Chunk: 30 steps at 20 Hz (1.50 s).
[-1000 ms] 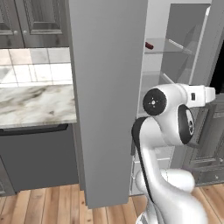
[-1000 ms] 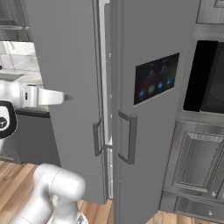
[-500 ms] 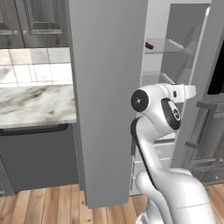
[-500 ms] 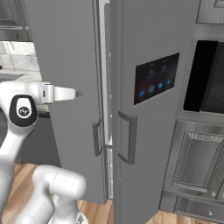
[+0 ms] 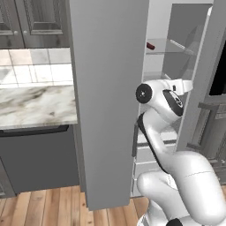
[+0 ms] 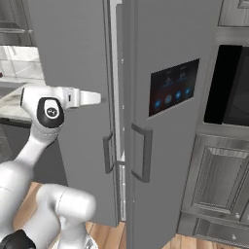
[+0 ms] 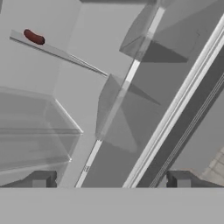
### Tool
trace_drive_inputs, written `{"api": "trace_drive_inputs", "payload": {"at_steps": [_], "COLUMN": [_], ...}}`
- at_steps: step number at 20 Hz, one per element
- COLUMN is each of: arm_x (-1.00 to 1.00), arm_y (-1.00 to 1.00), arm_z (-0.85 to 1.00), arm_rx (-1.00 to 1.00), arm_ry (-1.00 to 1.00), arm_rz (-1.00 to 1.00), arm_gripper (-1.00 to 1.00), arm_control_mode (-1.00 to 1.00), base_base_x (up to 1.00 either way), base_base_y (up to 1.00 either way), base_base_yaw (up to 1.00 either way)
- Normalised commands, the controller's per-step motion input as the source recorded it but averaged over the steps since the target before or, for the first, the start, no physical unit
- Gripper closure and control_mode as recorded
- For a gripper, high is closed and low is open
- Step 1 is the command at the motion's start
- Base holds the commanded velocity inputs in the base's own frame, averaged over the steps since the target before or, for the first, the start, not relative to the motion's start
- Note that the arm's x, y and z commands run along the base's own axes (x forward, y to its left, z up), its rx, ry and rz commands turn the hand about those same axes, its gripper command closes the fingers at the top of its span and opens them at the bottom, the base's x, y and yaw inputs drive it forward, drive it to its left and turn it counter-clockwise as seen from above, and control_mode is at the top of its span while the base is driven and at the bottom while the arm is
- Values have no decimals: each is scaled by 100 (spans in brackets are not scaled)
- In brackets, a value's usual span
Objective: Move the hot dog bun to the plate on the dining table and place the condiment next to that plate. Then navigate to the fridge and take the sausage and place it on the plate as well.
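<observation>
The fridge (image 5: 110, 97) stands with its right door swung open, showing clear glass shelves inside. A small reddish-brown sausage (image 5: 150, 45) lies on an upper glass shelf (image 5: 174, 46); in the hand view the sausage (image 7: 33, 37) sits far up at the left. My gripper (image 7: 109, 179) is open and holds nothing, both dark fingertips (image 7: 39, 179) wide apart. The hand (image 5: 184, 84) points into the fridge interior, below and to the right of the sausage. From the right, the hand (image 6: 87, 98) reaches toward the gap between the doors. The bun, plate, condiment and dining table are out of view.
A marble counter (image 5: 35, 106) over dark cabinets lies left of the fridge. The right fridge door carries a dark panel (image 6: 173, 87) and handles (image 6: 141, 160). A dark wall oven (image 6: 233, 87) stands to the right. Lower glass shelves (image 7: 39, 131) sit close ahead of the hand.
The hand has moved forward toward the fridge opening and risen slightly, with the elbow joint swinging round. The jaws stay open. The sausage has not moved.
</observation>
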Motion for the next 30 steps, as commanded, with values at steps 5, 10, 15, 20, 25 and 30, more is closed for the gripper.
{"api": "trace_drive_inputs", "payload": {"at_steps": [5, 10, 15, 20, 25, 30], "arm_x": [35, 13, 3, -2, -1, -5], "arm_y": [-33, -46, -54, -55, -68, -93], "arm_z": [-12, -10, -15, -15, -13, -10], "arm_rx": [0, 0, 0, 0, 0, 0], "arm_ry": [2, 2, 3, 1, 0, 0], "arm_rz": [0, 0, 0, 0, -1, -2], "arm_gripper": [-100, -100, -100, -100, -100, -100], "arm_control_mode": [-100, -100, -100, -100, -100, -100], "base_base_x": [0, 0, 0, 0, 0, 0], "base_base_y": [0, 0, 0, 0, 0, 0], "base_base_yaw": [0, 0, 0, 0, 0, 0]}}
